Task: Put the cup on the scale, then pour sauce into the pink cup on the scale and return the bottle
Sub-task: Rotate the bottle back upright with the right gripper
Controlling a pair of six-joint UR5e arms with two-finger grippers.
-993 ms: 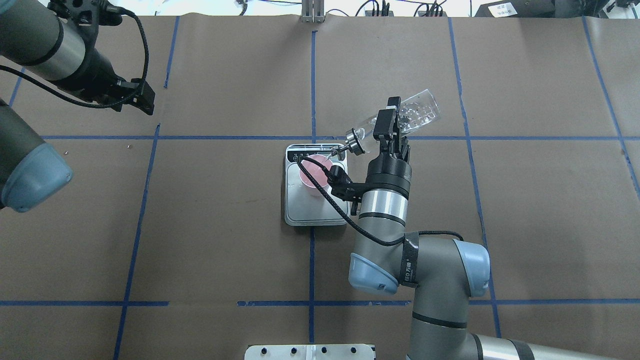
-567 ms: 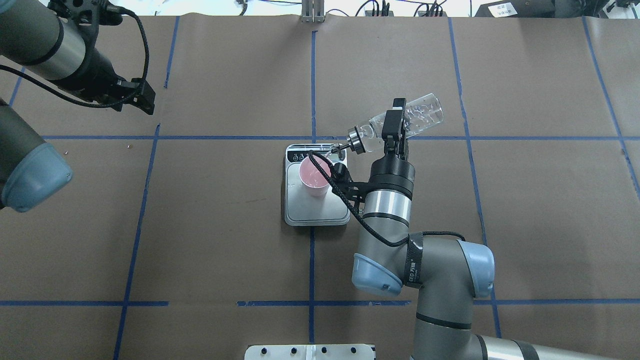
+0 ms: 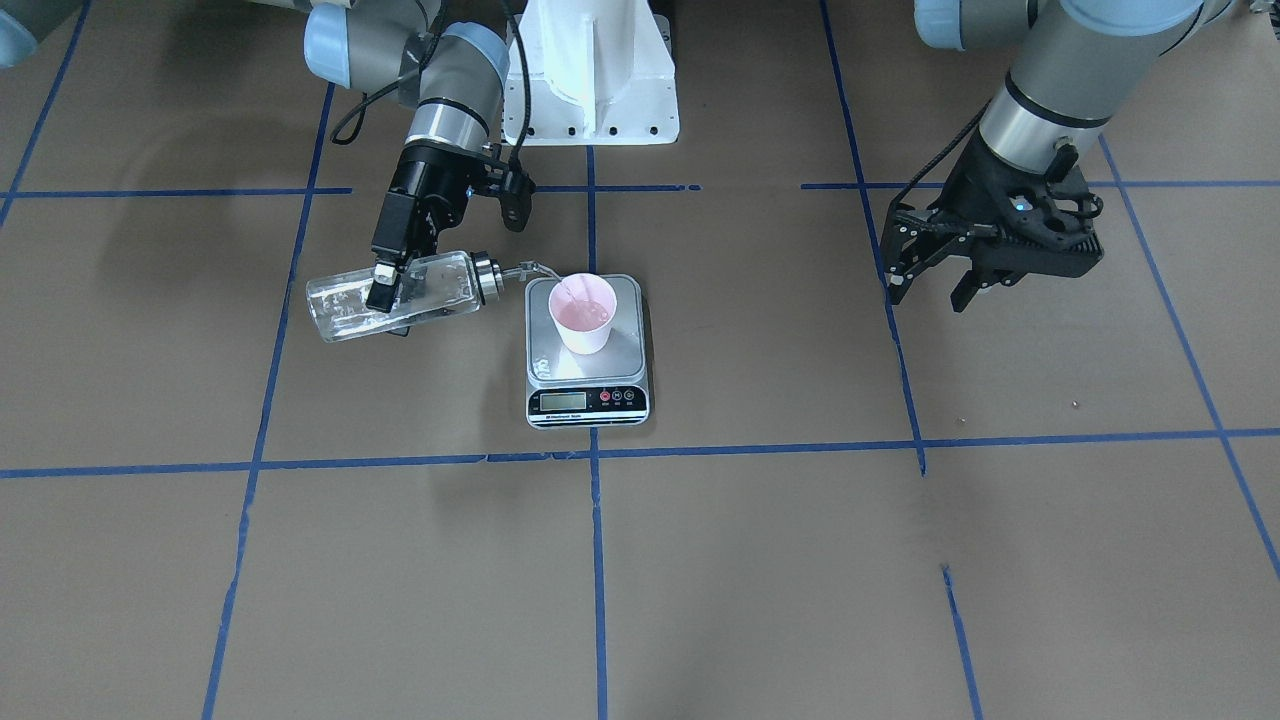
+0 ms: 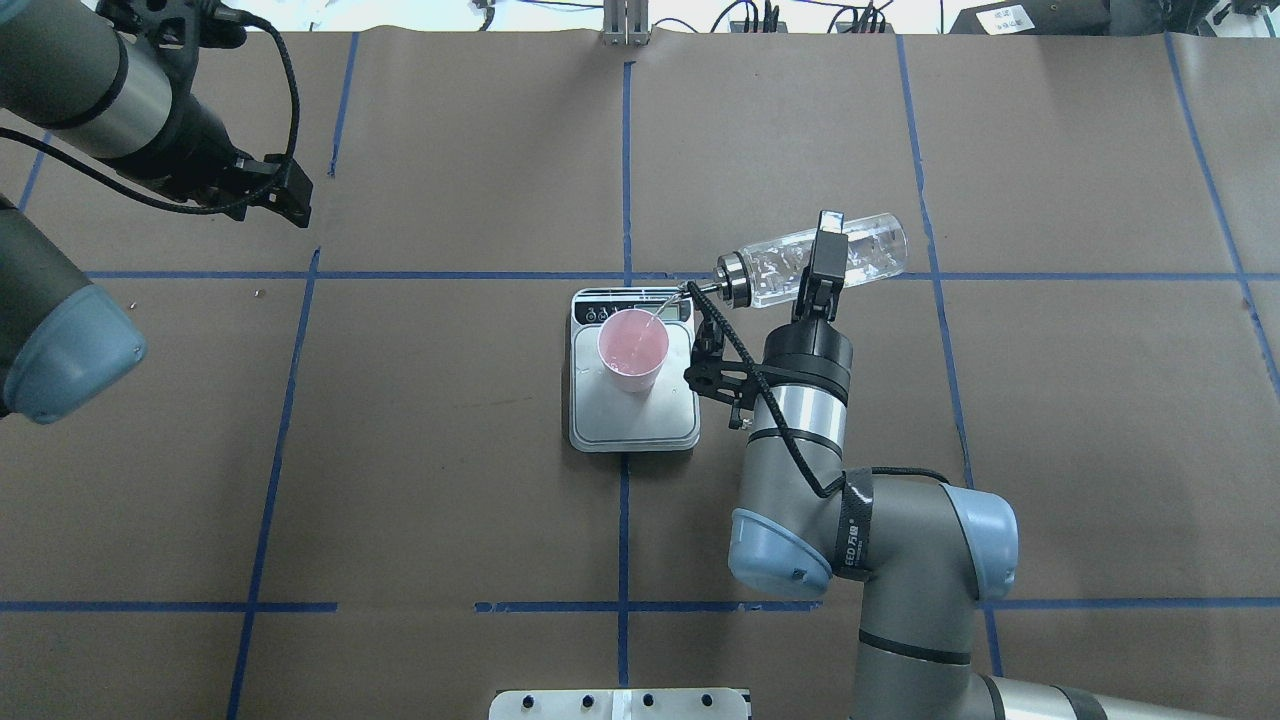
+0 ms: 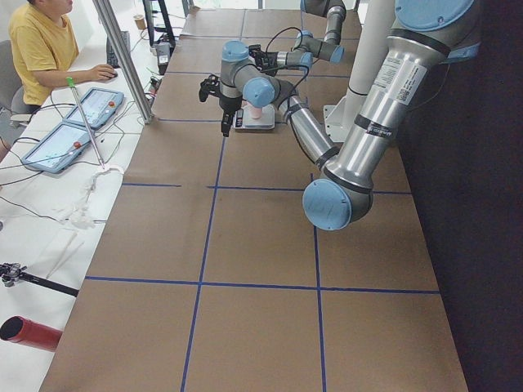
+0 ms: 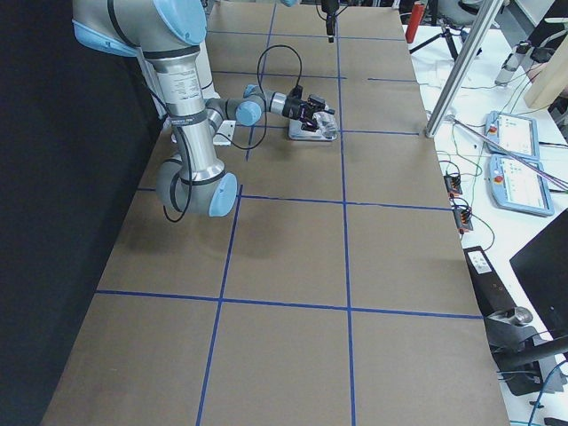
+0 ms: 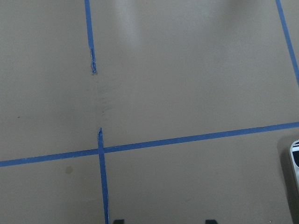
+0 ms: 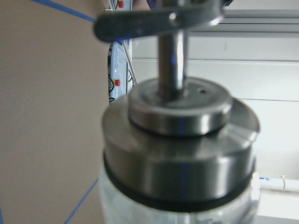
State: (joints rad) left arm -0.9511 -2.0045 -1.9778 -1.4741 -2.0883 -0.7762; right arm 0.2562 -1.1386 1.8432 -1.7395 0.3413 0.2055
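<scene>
The pink cup [image 4: 633, 345] stands upright on the far part of the silver scale [image 4: 640, 422], near its black display strip [image 3: 587, 400]. My right gripper [image 4: 825, 258] is shut on the clear glass bottle [image 4: 775, 268], held almost level above the table, to the right of the scale. Its silver cap and spout [image 4: 690, 290] point at the cup, and a thin stream of clear sauce runs into the cup [image 3: 583, 312]. The right wrist view is filled by the cap [image 8: 180, 140]. My left gripper [image 4: 290, 200] is open and empty, far left of the scale.
The white robot base mount [image 3: 590, 80] stands at the near table edge. Blue tape lines [image 4: 625, 150] divide the brown table cover. An operator [image 5: 41, 49] with tablets sits beyond the far edge. A corner of the scale [image 7: 294, 161] shows in the left wrist view.
My right arm has moved right with the bottle, so the spout now sits beyond the cup's rim and the wrist cable no longer crosses the cup. The left arm has not moved.
</scene>
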